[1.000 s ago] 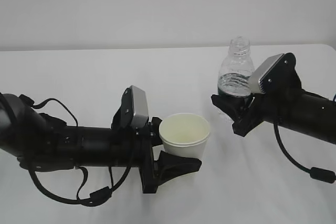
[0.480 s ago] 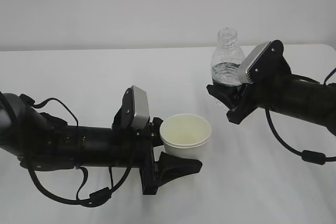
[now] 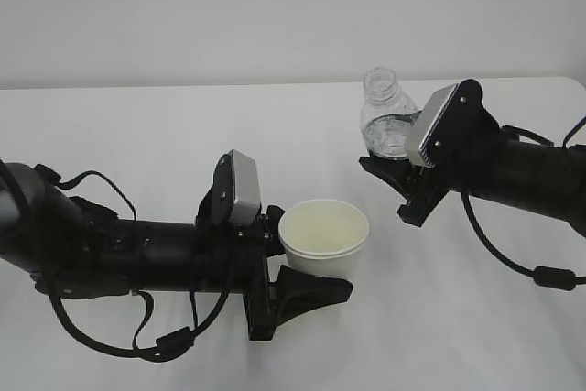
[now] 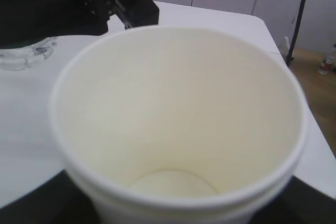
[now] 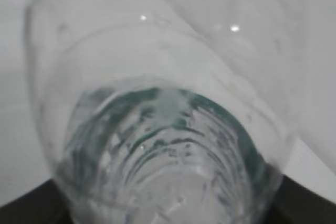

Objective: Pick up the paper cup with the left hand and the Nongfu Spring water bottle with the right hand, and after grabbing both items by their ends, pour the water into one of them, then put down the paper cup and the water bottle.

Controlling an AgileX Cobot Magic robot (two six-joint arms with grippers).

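Over the white table (image 3: 165,135), left gripper (image 3: 307,267) clamps the paper cup (image 3: 322,237); right gripper (image 3: 394,174) clamps the tilted bottle (image 3: 385,121).

Close-up along a clear ribbed plastic bottle (image 5: 157,129), filling most of the frame and blurred. Dark green band curves round its lower-middle. Clear water (image 5: 173,198) with small bubbles inside. Black gripper parts at both bottom corners. Pale surface behind.

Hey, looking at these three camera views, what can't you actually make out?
- Left gripper's far fingertip: the white tapered paper cup hides it, exterior and left wrist views.
- Clear ribbed plastic water bottle lower half: behind the right gripper, exterior view.
- Bottle's surface detail: blurred, right wrist view.
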